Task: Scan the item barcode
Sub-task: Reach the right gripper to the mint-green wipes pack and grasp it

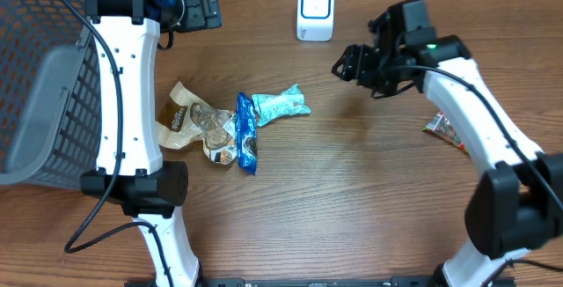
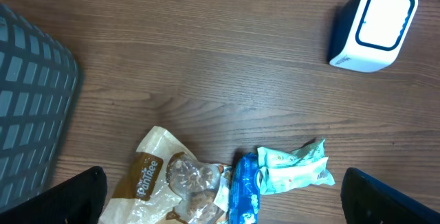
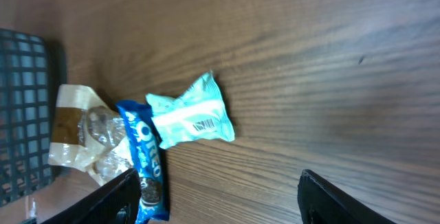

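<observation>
Three snack items lie in a cluster mid-table: a teal packet (image 1: 280, 104) (image 2: 294, 168) (image 3: 189, 117), a blue Oreo pack (image 1: 246, 133) (image 2: 244, 189) (image 3: 146, 155) and a clear-and-brown PanTree bag (image 1: 189, 120) (image 2: 165, 183) (image 3: 79, 141). The white barcode scanner (image 1: 315, 10) (image 2: 373, 28) stands at the back. My left gripper (image 1: 207, 7) (image 2: 223, 210) hangs open and empty high above the cluster. To the right of the teal packet, my right gripper (image 1: 345, 65) (image 3: 230, 203) is open over bare wood with nothing between its fingers.
A dark mesh basket (image 1: 44, 84) (image 2: 27, 100) (image 3: 24, 107) fills the table's left side. A red snack packet (image 1: 442, 130) lies on the right, partly under my right arm.
</observation>
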Controlling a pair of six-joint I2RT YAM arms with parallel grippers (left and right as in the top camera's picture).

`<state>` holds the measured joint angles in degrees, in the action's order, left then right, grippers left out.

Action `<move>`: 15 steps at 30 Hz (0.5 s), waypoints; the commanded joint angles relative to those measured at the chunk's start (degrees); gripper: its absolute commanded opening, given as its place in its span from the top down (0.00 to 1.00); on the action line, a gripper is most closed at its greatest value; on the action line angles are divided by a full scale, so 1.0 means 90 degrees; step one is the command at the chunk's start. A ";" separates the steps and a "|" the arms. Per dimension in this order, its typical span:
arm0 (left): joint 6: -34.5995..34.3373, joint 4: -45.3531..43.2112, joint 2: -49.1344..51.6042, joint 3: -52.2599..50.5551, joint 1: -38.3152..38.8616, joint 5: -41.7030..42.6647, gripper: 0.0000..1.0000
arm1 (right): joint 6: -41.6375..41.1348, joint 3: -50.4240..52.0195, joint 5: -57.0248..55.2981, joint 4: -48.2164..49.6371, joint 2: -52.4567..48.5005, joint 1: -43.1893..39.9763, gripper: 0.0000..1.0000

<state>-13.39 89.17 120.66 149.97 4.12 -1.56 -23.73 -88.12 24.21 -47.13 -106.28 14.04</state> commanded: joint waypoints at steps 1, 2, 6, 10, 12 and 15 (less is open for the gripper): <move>0.0007 -0.0002 0.0000 0.0068 0.0007 -0.0036 0.00 | -0.0556 -0.0085 0.0165 0.0022 -0.0338 0.0053 0.23; 0.0005 -0.0002 0.0000 0.0068 0.0007 -0.0036 0.00 | -0.0733 -0.0085 0.0287 0.0010 -0.0427 0.0083 0.21; 0.0007 -0.0002 0.0000 0.0068 0.0007 -0.0036 0.00 | -0.1596 -0.0039 0.0495 0.0032 -0.0724 0.0316 0.20; 0.0007 -0.0002 0.0000 0.0068 0.0007 -0.0036 0.00 | -0.2249 0.0058 0.0294 0.0342 -0.0869 0.0709 0.20; 0.0007 -0.0002 0.0000 0.0068 0.0007 -0.0036 0.00 | -0.2518 0.0085 -0.0015 0.0527 -0.0940 0.0913 0.20; 0.0005 -0.0002 0.0000 0.0068 0.0007 -0.0036 0.00 | -0.2606 0.0085 -0.0495 0.0767 -0.0993 0.1081 0.20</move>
<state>-13.39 89.17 120.66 149.97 4.12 -1.56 -43.11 -87.96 24.47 -41.52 -114.30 22.52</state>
